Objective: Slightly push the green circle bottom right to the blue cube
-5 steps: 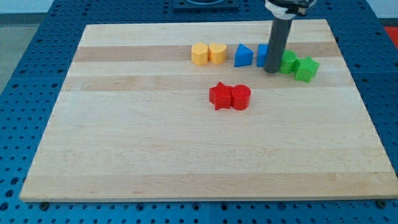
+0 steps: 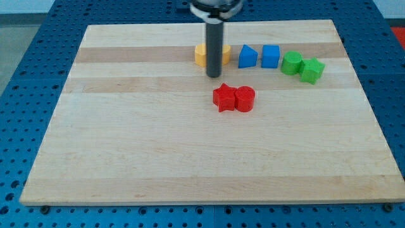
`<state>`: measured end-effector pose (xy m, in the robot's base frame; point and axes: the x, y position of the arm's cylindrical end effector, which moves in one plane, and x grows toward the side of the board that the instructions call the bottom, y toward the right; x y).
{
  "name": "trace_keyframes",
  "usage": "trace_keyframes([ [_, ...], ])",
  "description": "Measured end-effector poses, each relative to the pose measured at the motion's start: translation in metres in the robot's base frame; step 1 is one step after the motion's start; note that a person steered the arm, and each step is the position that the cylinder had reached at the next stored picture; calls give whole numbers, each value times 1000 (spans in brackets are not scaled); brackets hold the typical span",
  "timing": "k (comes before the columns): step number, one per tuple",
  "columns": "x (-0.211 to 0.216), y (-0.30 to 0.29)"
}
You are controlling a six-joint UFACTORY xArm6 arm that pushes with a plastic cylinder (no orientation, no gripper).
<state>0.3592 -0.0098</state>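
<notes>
The green circle [image 2: 291, 63] sits near the view's top right, just right of the blue cube [image 2: 270, 56], with a small gap between them. A green star-like block [image 2: 311, 70] touches the circle's right side. My tip [image 2: 214, 75] is well to the left of them, just below the two yellow blocks [image 2: 202, 56] and above the red star [image 2: 224, 97]. The rod hides part of the yellow blocks.
A blue triangular block [image 2: 247, 57] stands left of the blue cube. A red cylinder [image 2: 245, 99] touches the red star near the board's middle. The wooden board [image 2: 126, 152] lies on a blue perforated table.
My tip has moved about a hundred pixels to the view's left, from beside the blue cube and green circle to below the yellow blocks. The blue cube now shows fully. The blocks have not moved.
</notes>
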Motion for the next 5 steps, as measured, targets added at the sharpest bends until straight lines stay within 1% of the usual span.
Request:
trace_keyframes([
  [1,-3,-37],
  [2,-26,-65],
  [3,-56,-79],
  [4,-91,-77],
  [5,-113,-58],
])
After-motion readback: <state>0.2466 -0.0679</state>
